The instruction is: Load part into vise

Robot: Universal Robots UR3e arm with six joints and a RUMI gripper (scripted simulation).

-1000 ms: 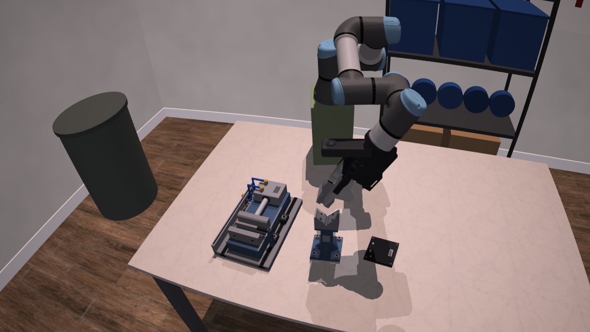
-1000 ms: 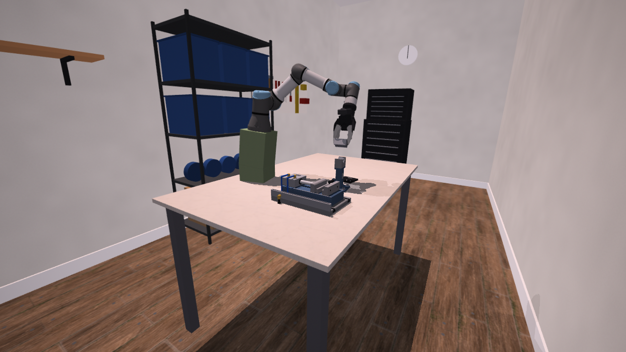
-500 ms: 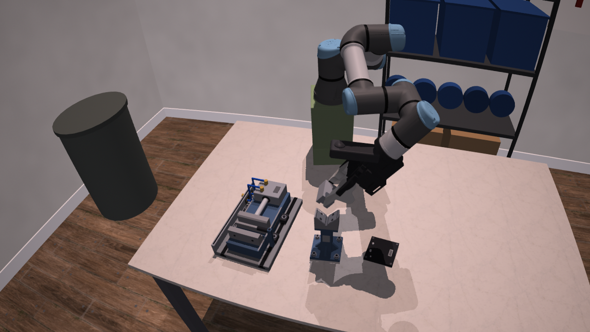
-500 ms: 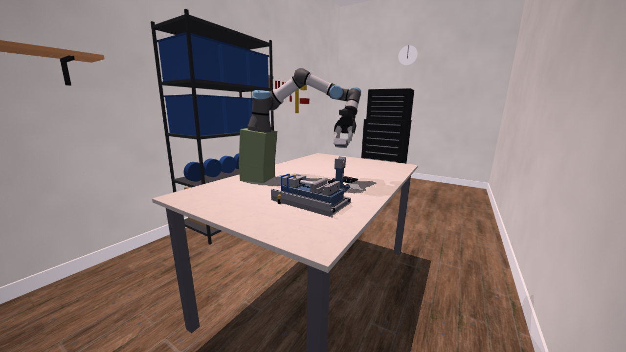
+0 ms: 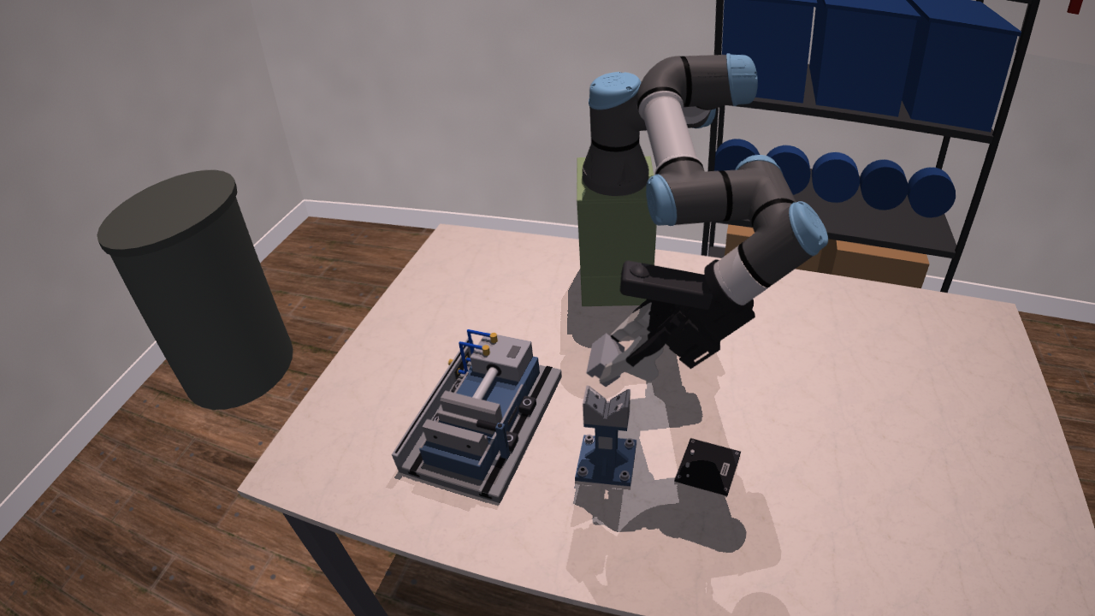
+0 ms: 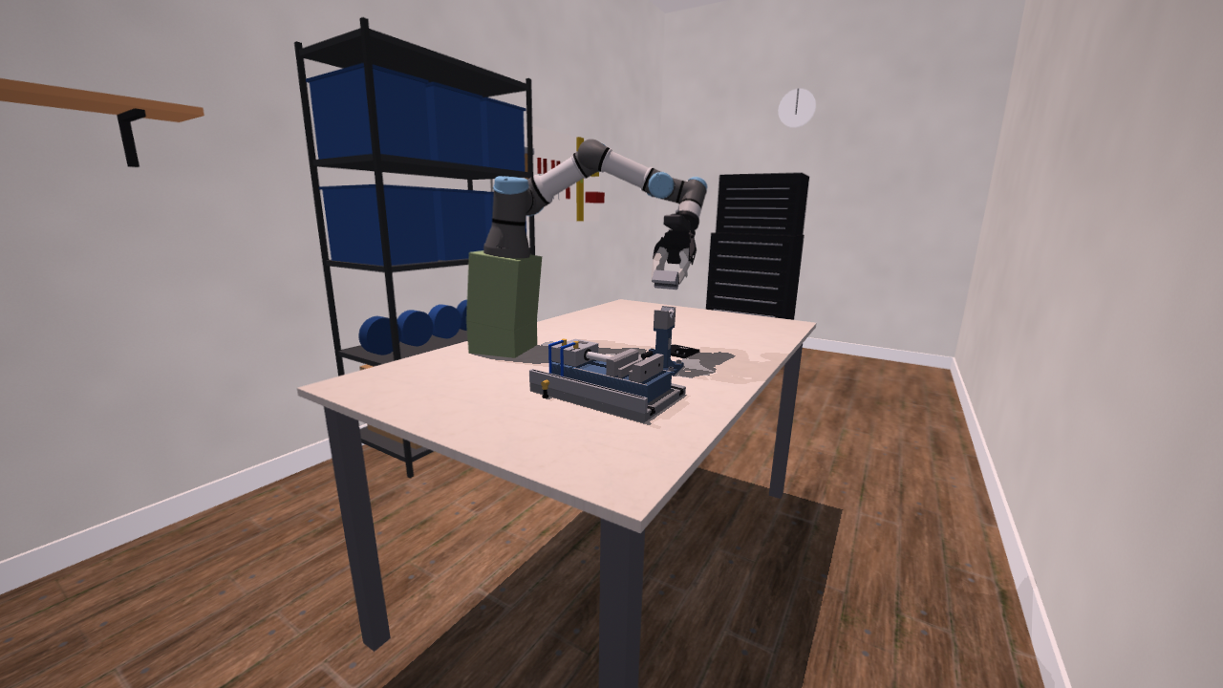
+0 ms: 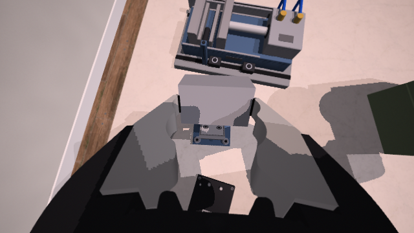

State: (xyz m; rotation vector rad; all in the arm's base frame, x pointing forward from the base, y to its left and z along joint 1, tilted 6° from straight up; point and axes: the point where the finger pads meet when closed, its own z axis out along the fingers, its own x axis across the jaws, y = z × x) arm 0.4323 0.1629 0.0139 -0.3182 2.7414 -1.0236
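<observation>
gripper (image 5: 606,358) (image 6: 668,272) (image 7: 215,98): partly closed, fingers well short of meeting, shut on the block (image 5: 603,354) (image 6: 666,278) (image 7: 216,100). wrist view gives one fingertip at each end of it, a broad plain face between them. slot: cannot make it out in any view.

block is tilted in the top view, held in the air above the table (image 5: 880,421) (image 6: 470,410) (image 7: 152,97), higher than the v-block (image 5: 595,414) (image 6: 663,319) (image 7: 211,131) and apart from it. v-block stands upright on its blue stand, groove up, nothing lying in it. in the wrist view the block hides part of it.

vise (image 5: 459,462) (image 6: 607,381) (image 7: 268,61) sits on the other side of the v-block from the infeed plate (image 5: 707,469) (image 6: 684,352) (image 7: 213,194). its jaws are apart, no part between them; fixed jaw (image 5: 453,439) (image 6: 647,369) (image 7: 196,22) faces the moving jaw (image 5: 470,405) (image 7: 224,26), which is on the rod (image 5: 485,384) (image 7: 249,28) of the air cylinder (image 5: 503,353) (image 7: 286,33). dark work stop (image 5: 487,423) (image 7: 206,32) reaches in between. loading not done.

infeed plate: black, flat on the table, no block on it. arm's green pedestal (image 5: 616,252) (image 6: 491,303) (image 7: 394,123) at the table's far side in the top view.

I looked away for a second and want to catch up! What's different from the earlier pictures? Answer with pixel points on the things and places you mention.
The arm's wrist (image 5: 807,227) (image 6: 697,192) came down and, in the top view, moved right. The gripper (image 5: 605,361) (image 6: 668,275) (image 7: 215,98) tipped over more, tilting the block (image 5: 605,353) (image 6: 665,279) (image 7: 215,101) with it. Nothing was grabbed or let go. The vise (image 5: 452,463) (image 6: 581,373) (image 7: 242,42), V-block (image 5: 597,416) (image 6: 663,319) (image 7: 211,131) and black plate (image 5: 707,467) (image 6: 684,351) (image 7: 215,194) stayed put.
</observation>
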